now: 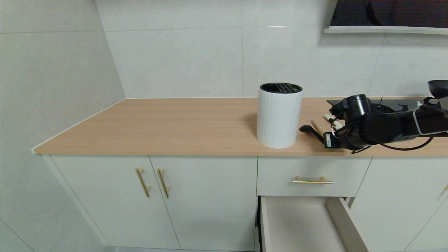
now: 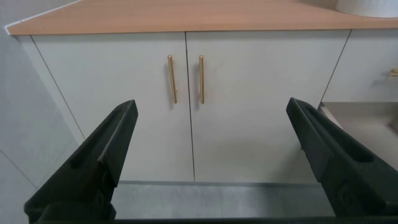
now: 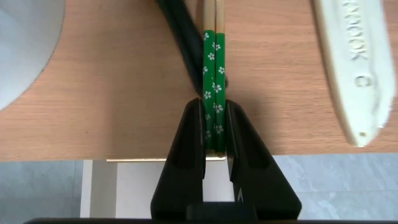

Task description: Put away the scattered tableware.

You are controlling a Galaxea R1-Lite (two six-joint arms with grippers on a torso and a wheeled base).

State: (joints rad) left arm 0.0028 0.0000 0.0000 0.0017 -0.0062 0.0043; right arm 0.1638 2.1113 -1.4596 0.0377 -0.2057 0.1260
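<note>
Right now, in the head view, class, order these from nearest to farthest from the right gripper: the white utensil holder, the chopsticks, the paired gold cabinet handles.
1. chopsticks: clamped in the right gripper, at the front edge of the counter.
2. white utensil holder: standing on the counter, just to the gripper's left.
3. paired gold cabinet handles: below the counter, far to the left.

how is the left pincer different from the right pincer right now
The left pincer is open and holds nothing; the right pincer is shut on the green chopsticks. The left pincer faces the cabinet doors below the counter; the right pincer sits at the counter's front edge. Both are black.
</note>
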